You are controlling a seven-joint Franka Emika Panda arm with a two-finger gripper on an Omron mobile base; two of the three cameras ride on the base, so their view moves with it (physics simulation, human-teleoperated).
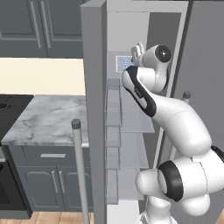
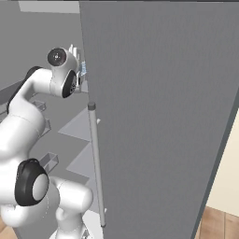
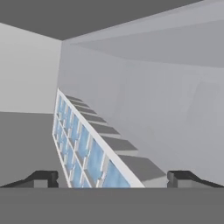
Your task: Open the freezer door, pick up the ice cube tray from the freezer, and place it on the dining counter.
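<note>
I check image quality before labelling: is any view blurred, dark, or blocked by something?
Left base view: sharp, evenly lit, the ice cube tray partly hidden by the arm. Right base view: the plain grey door blocks most of the freezer. Hand view: flat grey light, the tray close and clear.

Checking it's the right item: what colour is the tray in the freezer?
The ice cube tray is light blue with a white grid, clearest in the hand view.

1. The freezer door point(image 1: 93, 109) looks matt grey, smooth and unmarked, with a silvery metal-look bar handle point(image 1: 79, 170) in front of it.
2. The ice cube tray point(image 3: 83, 148), on a shelf inside the freezer point(image 1: 131, 118), has pale blue, slightly translucent cells in a white plastic-looking grid.
3. Left of the freezer door, the counter point(image 1: 48, 118) has grey-veined marble over matt dark cabinets point(image 1: 52, 179).
</note>
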